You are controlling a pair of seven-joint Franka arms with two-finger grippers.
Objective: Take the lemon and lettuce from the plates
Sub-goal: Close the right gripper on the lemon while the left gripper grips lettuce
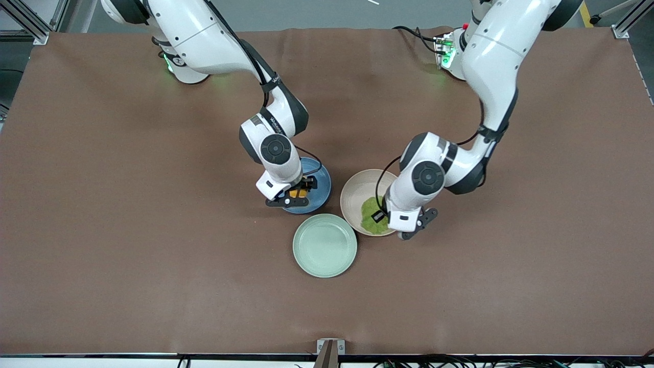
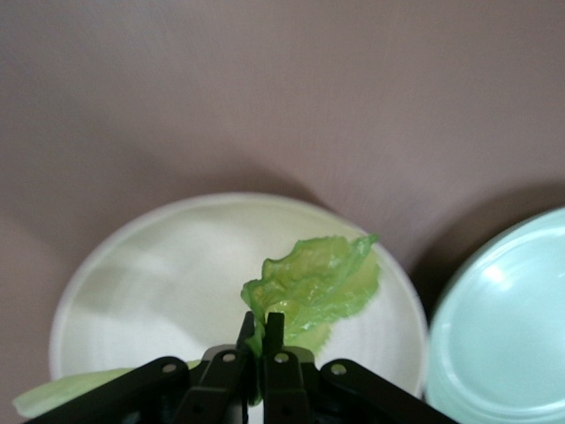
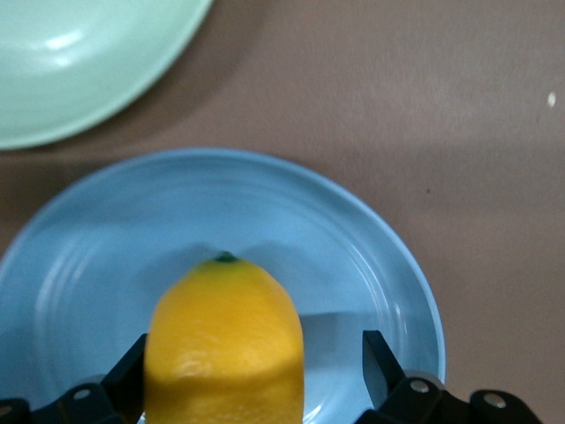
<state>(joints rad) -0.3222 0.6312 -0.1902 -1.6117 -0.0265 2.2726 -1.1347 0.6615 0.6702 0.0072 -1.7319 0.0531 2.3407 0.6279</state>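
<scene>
The yellow-orange lemon [image 3: 225,344] lies on the blue plate [image 3: 309,221]. My right gripper [image 3: 254,349] is low over that plate and open, with the lemon between its fingers: one finger is against it, the other stands apart. In the front view the lemon [image 1: 299,193] shows under the right gripper [image 1: 296,195] on the blue plate [image 1: 321,186]. My left gripper [image 2: 262,322] is shut on an edge of the green lettuce [image 2: 322,283], over the beige-pink plate [image 2: 159,283]. The front view shows the lettuce [image 1: 370,214] on the beige-pink plate [image 1: 352,197] beside the left gripper [image 1: 384,217].
A pale mint-green plate [image 1: 325,245] lies nearer the front camera, just in front of the two plates and between them. It also shows in the left wrist view [image 2: 512,327] and the right wrist view [image 3: 79,62]. Brown cloth covers the table.
</scene>
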